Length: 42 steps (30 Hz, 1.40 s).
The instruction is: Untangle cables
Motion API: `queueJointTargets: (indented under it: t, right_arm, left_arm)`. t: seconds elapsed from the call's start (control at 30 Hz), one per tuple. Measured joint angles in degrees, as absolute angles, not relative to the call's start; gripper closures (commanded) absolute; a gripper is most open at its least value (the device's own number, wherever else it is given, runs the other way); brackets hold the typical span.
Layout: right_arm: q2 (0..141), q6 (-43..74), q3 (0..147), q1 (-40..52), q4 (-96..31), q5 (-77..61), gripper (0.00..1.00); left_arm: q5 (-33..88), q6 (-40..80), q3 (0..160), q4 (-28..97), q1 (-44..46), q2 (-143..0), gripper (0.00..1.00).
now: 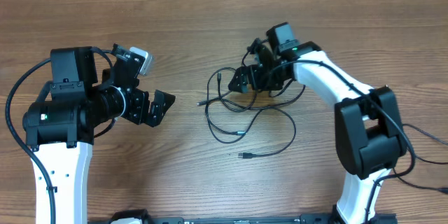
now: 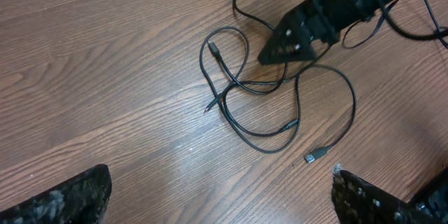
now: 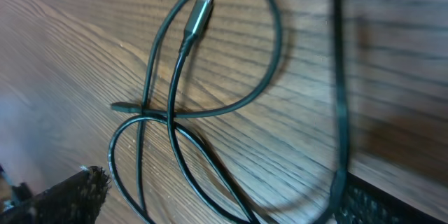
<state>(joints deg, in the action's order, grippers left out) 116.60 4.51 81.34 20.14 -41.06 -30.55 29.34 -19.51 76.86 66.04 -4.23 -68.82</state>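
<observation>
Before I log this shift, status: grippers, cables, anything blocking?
Left gripper open, empty, apart from cables. Right gripper open, over them, gripping nothing. Cables looped, crossed on table. No obstruction seen.

Beneath the right gripper's jaws, part of the cables is hidden from overhead. In the right wrist view they leave the bottom edge between the jaws; the strand nearest the right jaw is blurred.
</observation>
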Motion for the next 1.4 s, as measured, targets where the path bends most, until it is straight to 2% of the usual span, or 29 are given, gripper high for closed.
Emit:
queueJointTargets:
  t: [0.03, 0.07, 0.1, 0.13, 0.17, 0.37, 0.47, 0.67, 0.9, 1.03, 1.27, 1.4]
  right_arm:
    - [116.8, 4.5, 81.2, 20.9, -40.7, -30.0, 0.02]
    - [116.8, 4.5, 81.2, 21.4, -40.5, -29.6, 0.29]
    - [116.8, 4.5, 81.2, 21.5, -40.4, -29.5, 0.63]
    - [116.8, 4.4, 81.2, 21.5, -40.4, -29.3, 0.85]
    - [116.8, 4.4, 81.2, 21.5, -40.3, -29.1, 0.96]
    - [116.8, 4.5, 81.3, 21.5, -43.2, -28.0, 0.96]
    - [116.7, 4.5, 84.8, 20.9, -52.2, -24.3, 0.96]
    - [113.4, 4.4, 103.3, 20.3, -68.2, -13.2, 0.96]
    - [103.6, 4.5, 126.7, 20.2, -74.5, -8.4, 0.96]
    - [98.9, 4.5, 135.7, 20.3, -71.8, -1.5, 0.96]
    - [88.7, 3.9, 138.2, 20.2, -54.6, 29.0, 0.96]
    - [86.3, -2.8, 139.1, 18.0, -40.1, 47.2, 0.96]
  left_arm:
    - [29.3, -19.5, 76.9, 66.0, -4.2, -68.8, 0.0]
    - [29.3, -19.5, 76.9, 66.0, -4.2, -68.8, 0.0]
    - [29.3, -19.5, 76.9, 66.0, -4.2, -68.8, 0.0]
    - [29.3, -19.5, 76.9, 66.0, -4.2, -68.8, 0.0]
    - [29.3, -19.5, 76.9, 66.0, -4.2, -68.8, 0.0]
    - [29.3, -19.5, 76.9, 66.0, -4.2, -68.8, 0.0]
    - [29.3, -19.5, 76.9, 66.0, -4.2, -68.8, 0.0]
    - [29.3, -19.5, 76.9, 66.0, -4.2, -68.8, 0.01]
    - [29.3, -19.5, 76.9, 66.0, -4.2, -68.8, 0.0]
    - [29.3, -19.5, 76.9, 66.0, -4.2, -68.8, 0.0]
    - [29.3, -19.5, 76.9, 66.0, -4.2, -68.8, 0.0]
    - [29.3, -19.5, 76.9, 66.1, -4.2, -68.8, 0.0]
